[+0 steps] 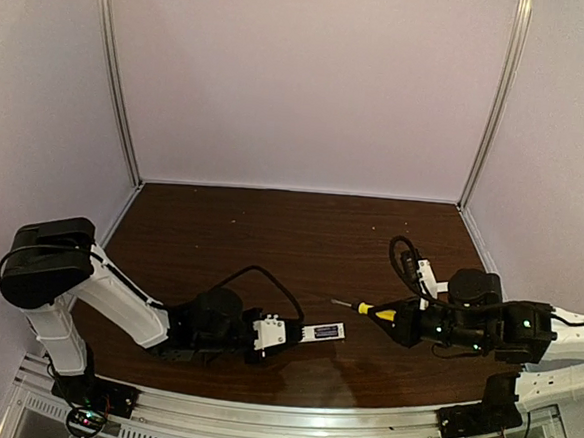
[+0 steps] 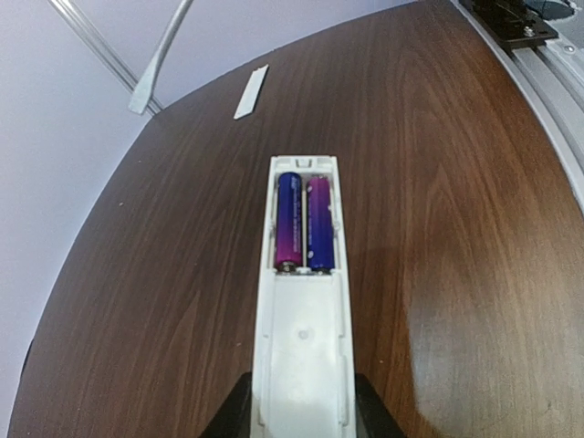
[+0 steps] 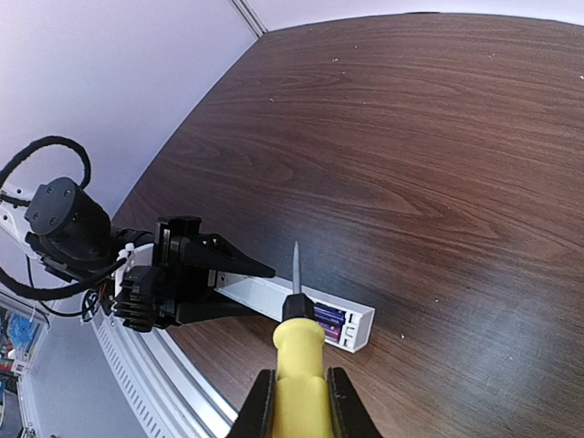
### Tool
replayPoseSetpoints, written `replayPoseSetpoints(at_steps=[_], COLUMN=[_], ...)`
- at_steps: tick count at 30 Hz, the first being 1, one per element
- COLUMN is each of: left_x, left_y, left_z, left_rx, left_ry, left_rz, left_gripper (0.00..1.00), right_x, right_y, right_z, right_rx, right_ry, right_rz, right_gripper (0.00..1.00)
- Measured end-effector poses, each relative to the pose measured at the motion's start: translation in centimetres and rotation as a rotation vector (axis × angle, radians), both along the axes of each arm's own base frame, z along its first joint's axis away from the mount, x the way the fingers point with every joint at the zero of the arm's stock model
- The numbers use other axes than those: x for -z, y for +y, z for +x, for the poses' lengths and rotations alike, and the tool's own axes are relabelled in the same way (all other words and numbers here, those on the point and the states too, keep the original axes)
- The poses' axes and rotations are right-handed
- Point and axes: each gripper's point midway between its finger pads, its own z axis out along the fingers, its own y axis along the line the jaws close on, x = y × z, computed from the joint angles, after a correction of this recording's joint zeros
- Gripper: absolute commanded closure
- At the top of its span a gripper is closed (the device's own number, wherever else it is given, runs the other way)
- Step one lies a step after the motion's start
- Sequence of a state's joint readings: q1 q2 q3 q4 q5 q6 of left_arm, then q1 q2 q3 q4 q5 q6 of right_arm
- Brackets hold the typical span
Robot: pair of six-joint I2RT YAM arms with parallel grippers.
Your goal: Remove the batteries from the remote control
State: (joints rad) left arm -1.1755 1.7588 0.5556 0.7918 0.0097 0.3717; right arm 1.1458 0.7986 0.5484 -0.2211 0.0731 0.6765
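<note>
The white remote control (image 2: 301, 356) is held up above the dark wooden table with its back compartment open. Two purple-blue batteries (image 2: 304, 224) sit side by side inside it. My left gripper (image 2: 301, 415) is shut on the remote's near end, one black finger on each long side. From above, the remote (image 1: 321, 332) sticks out to the right of the left gripper (image 1: 267, 334). My right gripper (image 3: 299, 401) is shut on the yellow handle of a screwdriver (image 3: 301, 360). Its metal tip points toward the remote (image 3: 274, 301) and hovers off to the back side of its far end, not touching.
A thin flat white cover strip (image 2: 251, 91) lies on the table beyond the remote, toward the right wall. The metal rail (image 1: 287, 429) runs along the near table edge. Pale walls with metal corner posts (image 1: 118, 77) enclose the table.
</note>
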Motion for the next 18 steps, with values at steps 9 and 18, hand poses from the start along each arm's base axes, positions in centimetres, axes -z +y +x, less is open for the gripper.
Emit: replayPoseSetpoints(at_steps=[9,18], left_x=[-2.4,-2.0], left_y=[3.3,3.5], left_z=[4.6,4.9], left_rx=[-0.341,-0.364], left_ry=[-0.078,-0.073], left_rz=[-0.125,-0.112], left_gripper=[1.0,1.0], right_x=[0.0,-0.1], right_y=[-0.1,0.0], right_z=[-0.1,-0.2], right_rx=[0.002,-0.001], right_ry=[0.002,0.001], right_rz=[-0.012,-0.012], right_gripper=[1.0,1.0])
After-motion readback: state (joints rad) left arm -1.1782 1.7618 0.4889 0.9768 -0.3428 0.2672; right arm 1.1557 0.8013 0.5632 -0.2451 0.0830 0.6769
